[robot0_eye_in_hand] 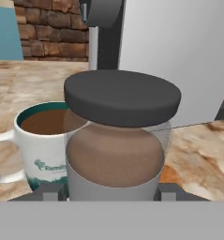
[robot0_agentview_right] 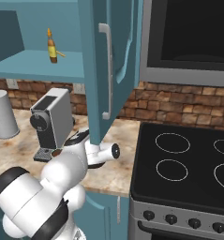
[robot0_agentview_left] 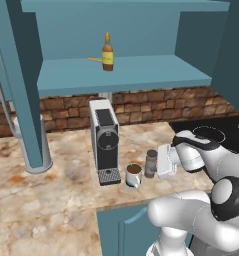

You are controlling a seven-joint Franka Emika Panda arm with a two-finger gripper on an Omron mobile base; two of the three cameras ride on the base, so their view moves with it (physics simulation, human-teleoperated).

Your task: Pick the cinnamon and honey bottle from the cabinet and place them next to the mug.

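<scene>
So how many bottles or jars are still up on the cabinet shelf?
1: the honey bottle stands alone on the cabinet shelf. The cinnamon jar is down on the counter beside the mug.

The cinnamon (robot0_eye_in_hand: 115, 154) jar looked like clear glass with a matt dark lid; the mug (robot0_eye_in_hand: 41, 150) was glossy white ceramic; the counter (robot0_agentview_left: 51, 200) read as polished mottled stone; the backsplash (robot0_agentview_left: 156, 102) was rough brick; the cabinet (robot0_agentview_left: 126, 75) was flat matt teal.
</scene>
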